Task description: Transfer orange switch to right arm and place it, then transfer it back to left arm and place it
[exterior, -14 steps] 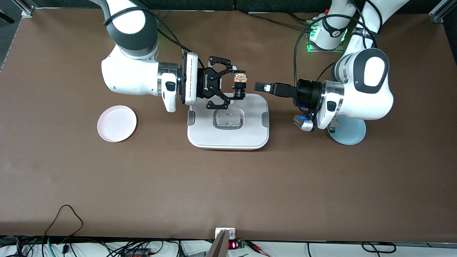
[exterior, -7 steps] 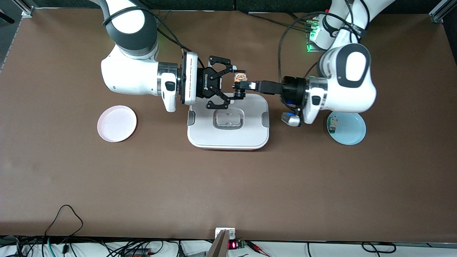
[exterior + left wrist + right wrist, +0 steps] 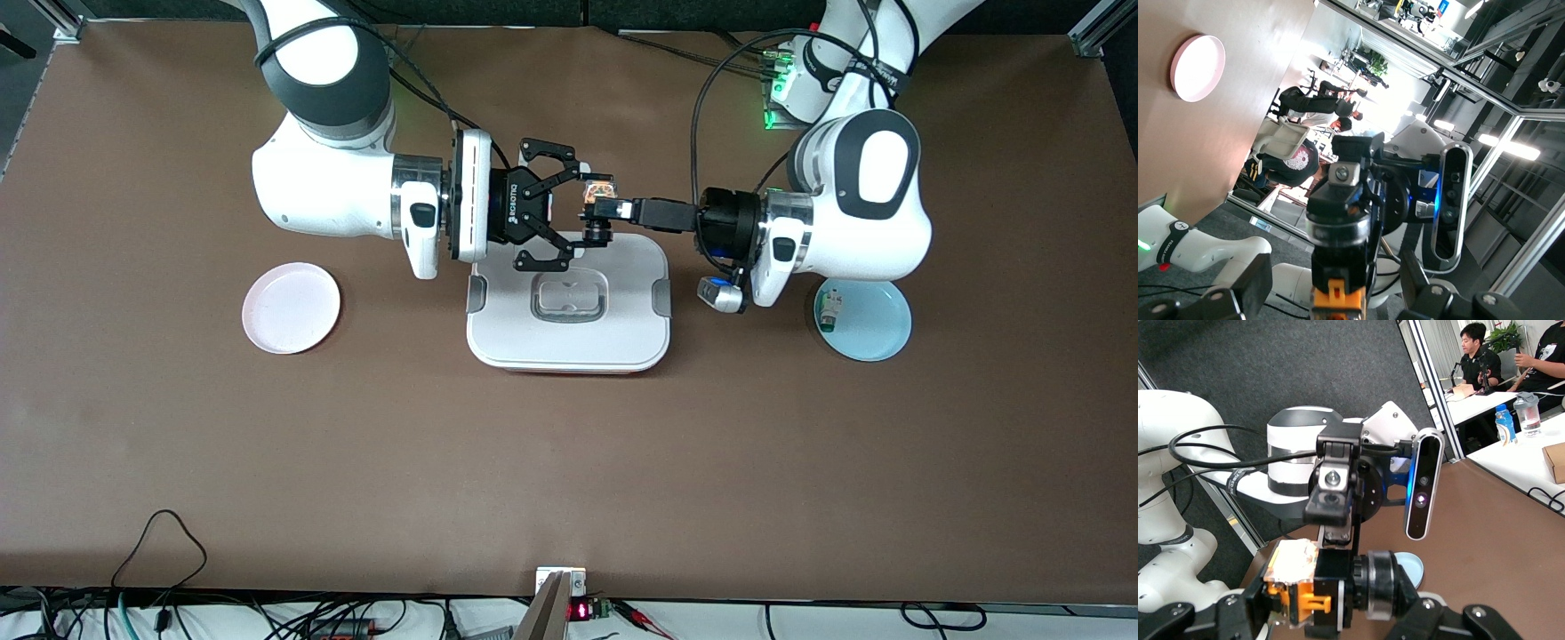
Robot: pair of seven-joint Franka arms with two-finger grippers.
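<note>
The orange switch [image 3: 597,206], a small black cylinder with an orange end, hangs over the edge of the white box [image 3: 569,342] that lies farther from the front camera. My right gripper [image 3: 594,212] is shut on the switch. In the right wrist view the orange switch [image 3: 1315,587] sits clamped in the right gripper [image 3: 1331,613]. My left gripper [image 3: 615,211] reaches in from the left arm's end, open, its fingers on either side of the switch. In the left wrist view the orange switch [image 3: 1338,263] shows between the fingers of the left gripper [image 3: 1331,297], with gaps on both sides.
A pink plate [image 3: 292,308] lies toward the right arm's end of the table. A light blue plate [image 3: 876,324] holding a small white-and-green part [image 3: 829,311] lies toward the left arm's end, under the left arm's wrist. Cables run along the table's near edge.
The left arm has moved in a short way to the switch, and its fingers now straddle it and have narrowed a little. The right arm and switch have stayed still.
</note>
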